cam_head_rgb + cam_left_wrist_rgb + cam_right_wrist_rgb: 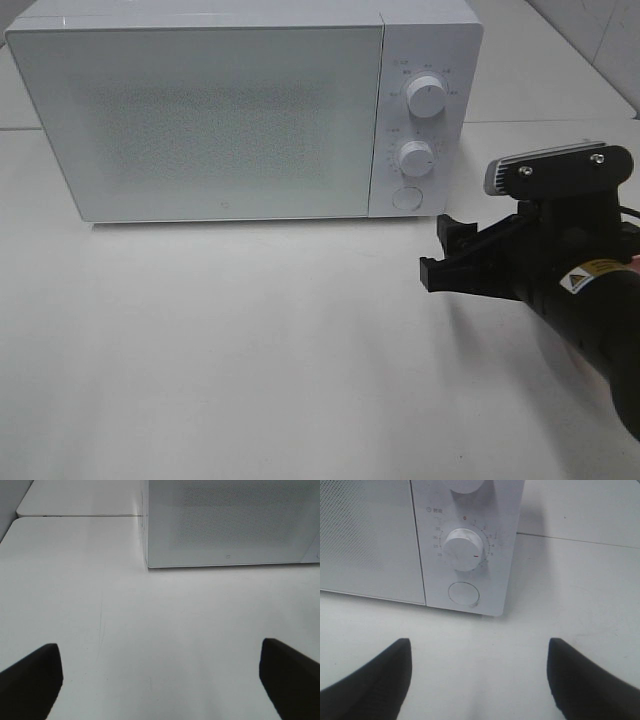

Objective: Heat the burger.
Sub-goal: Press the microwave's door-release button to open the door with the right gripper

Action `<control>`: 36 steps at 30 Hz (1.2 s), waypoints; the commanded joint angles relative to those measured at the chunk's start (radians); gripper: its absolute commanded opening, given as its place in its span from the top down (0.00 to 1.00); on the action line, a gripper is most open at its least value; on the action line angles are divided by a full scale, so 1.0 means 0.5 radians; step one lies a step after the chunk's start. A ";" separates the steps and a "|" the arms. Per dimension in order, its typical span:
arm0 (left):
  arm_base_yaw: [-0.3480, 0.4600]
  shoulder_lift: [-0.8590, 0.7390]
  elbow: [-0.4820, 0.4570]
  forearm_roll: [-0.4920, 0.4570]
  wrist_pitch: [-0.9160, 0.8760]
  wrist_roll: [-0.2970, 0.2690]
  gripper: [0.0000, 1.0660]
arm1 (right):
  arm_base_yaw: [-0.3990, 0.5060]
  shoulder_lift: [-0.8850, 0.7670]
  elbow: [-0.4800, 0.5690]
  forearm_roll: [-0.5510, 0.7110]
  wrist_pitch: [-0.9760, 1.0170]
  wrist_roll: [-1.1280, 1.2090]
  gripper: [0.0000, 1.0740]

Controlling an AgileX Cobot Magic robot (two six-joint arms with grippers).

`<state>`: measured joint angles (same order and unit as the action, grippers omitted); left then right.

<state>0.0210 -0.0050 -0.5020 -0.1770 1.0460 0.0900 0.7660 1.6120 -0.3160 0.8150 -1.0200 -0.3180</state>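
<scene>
The microwave's door (195,120) hides the inside, and the dial markings (400,66) are small but readable up close.

A lab-like test bench: a white microwave (200,120) on plain white abutting tables (250,350).

White microwave (200,120) on white table (250,350)

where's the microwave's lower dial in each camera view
Exterior high: the lower dial sits right of the microwave door, between the upper dial and the round button.
Left wrist: not in it; the microwave door shows, but no dials.
Right wrist: the lower dial is ahead of the open right claw, next to the round button.
Shared landmark: the microwave door, in all three.
</scene>
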 commanded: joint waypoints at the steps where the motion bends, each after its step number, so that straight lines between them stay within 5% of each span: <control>1: -0.008 -0.050 0.004 -0.020 -0.020 -0.004 0.06 | 0.042 0.062 -0.076 0.056 -0.028 -0.022 0.33; 18: -0.008 -0.050 0.004 -0.020 -0.020 -0.004 0.06 | 0.058 0.158 -0.154 0.076 -0.030 0.392 0.38; 36: -0.008 -0.050 0.004 -0.020 -0.020 -0.004 0.06 | 0.058 0.158 -0.154 0.076 -0.028 2.154 0.82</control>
<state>0.0210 -0.0050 -0.5020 -0.1770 1.0460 0.0900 0.7930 1.6950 -0.3840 0.8550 -1.0270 0.6250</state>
